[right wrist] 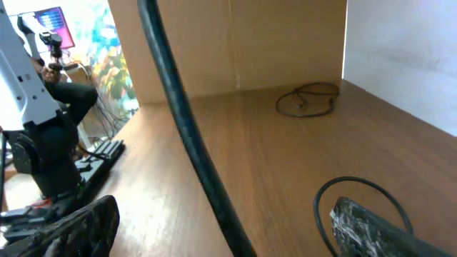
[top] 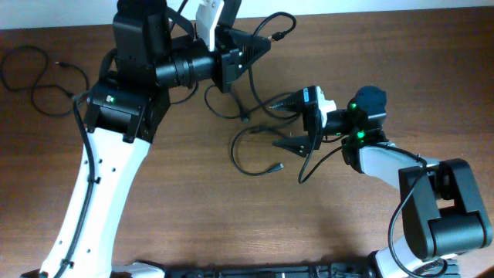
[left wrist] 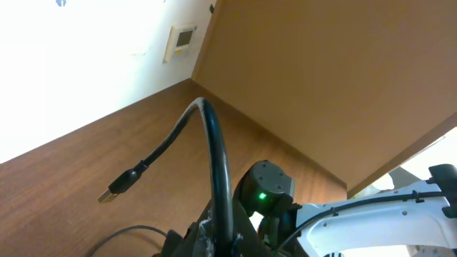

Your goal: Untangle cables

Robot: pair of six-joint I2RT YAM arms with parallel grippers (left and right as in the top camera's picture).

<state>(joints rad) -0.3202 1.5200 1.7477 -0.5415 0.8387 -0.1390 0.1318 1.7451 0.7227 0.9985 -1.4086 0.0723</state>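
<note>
**Op:** Status on the grippers?

**Arm:** My left gripper (top: pixel 262 46), upper centre of the overhead, is clamped shut on one cable (left wrist: pixel 214 164). It arcs up out of my fingers and drops to its plug (left wrist: pixel 114 191), which hangs free at left in the left wrist view. My right gripper (top: pixel 284 122), mid-frame, is spread wide and holds nothing. One strand (right wrist: pixel 186 121) runs diagonally between my right fingers (right wrist: pixel 371 228). I see it touching neither.

**Op:** Where's the rest of the cables?

**Arm:** A loose loop (top: pixel 241 154) lies flat just below centre, with its plug end to the lower right. A separate coil (top: pixel 35 77) sits well apart at upper left. The crossings between my two grippers are too thin to sort from overhead.

**Op:** How would you do the next bit?

**Arm:** My read is to centre the strand between my right fingers, close on it away from any crossing, then pull the arms apart slowly. I'd stay low so the slack slides instead of cinching. If a loop tightens, I'd stop and re-grip nearer the plug. The cords are thin, so a glancing pinch would probably slip.

**Op:** Surface and room?

**Arm:** The table (top: pixel 193 216) is brown wood grain, smooth and bare around the cords. Black on brown gives decent contrast. A tan panel (right wrist: pixel 235 43) stands at each side. There's a white wall with a small wall plate (left wrist: pixel 184 39), and a lit screen (right wrist: pixel 50 21) at upper left in the right wrist view.
</note>
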